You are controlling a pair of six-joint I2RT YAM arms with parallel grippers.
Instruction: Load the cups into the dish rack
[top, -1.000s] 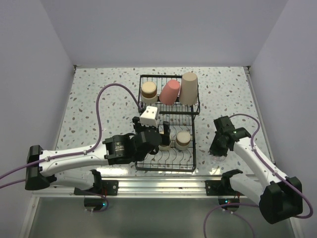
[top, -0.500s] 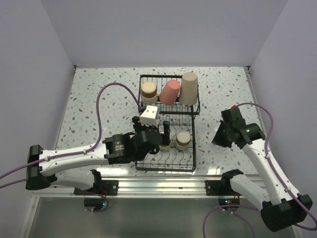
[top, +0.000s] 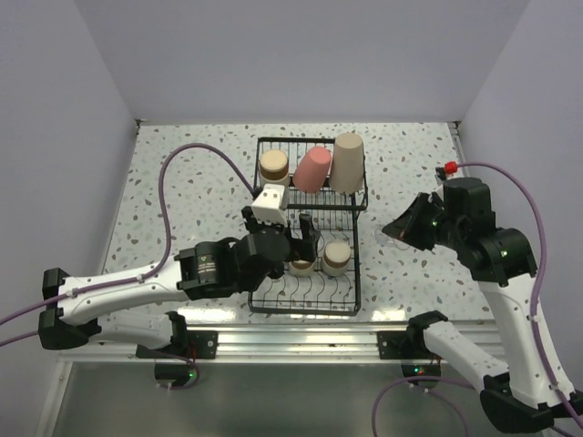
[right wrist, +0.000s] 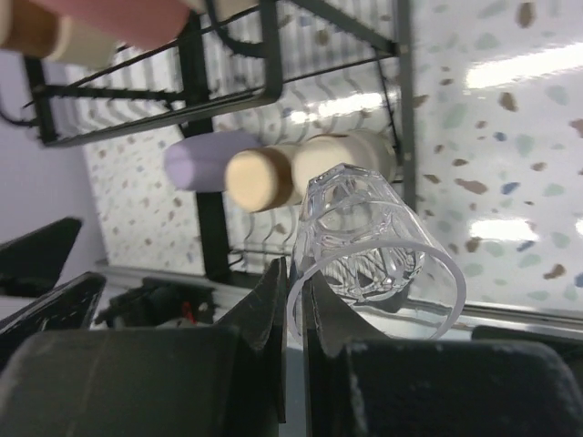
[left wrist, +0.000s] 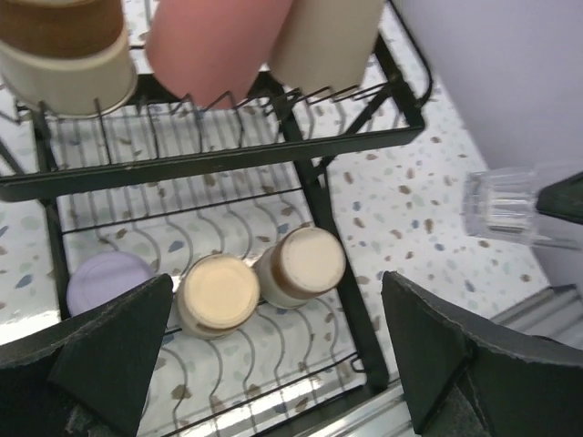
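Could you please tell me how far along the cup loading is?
Six cups sit in the rack: three in the raised basket, three in the lower section. The right gripper holds the clear glass to the rack's right. Only that glass is left to load.

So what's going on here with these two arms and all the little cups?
The arms are loading cups into the black dish rack. The right gripper is shut on a small clear glass, holding it in the air to the right of the rack. The left gripper hangs open over the rack's lower section, where a lavender cup and two tan cups sit. A tan-brown cup, a pink cup and a tall beige cup are in the raised basket.
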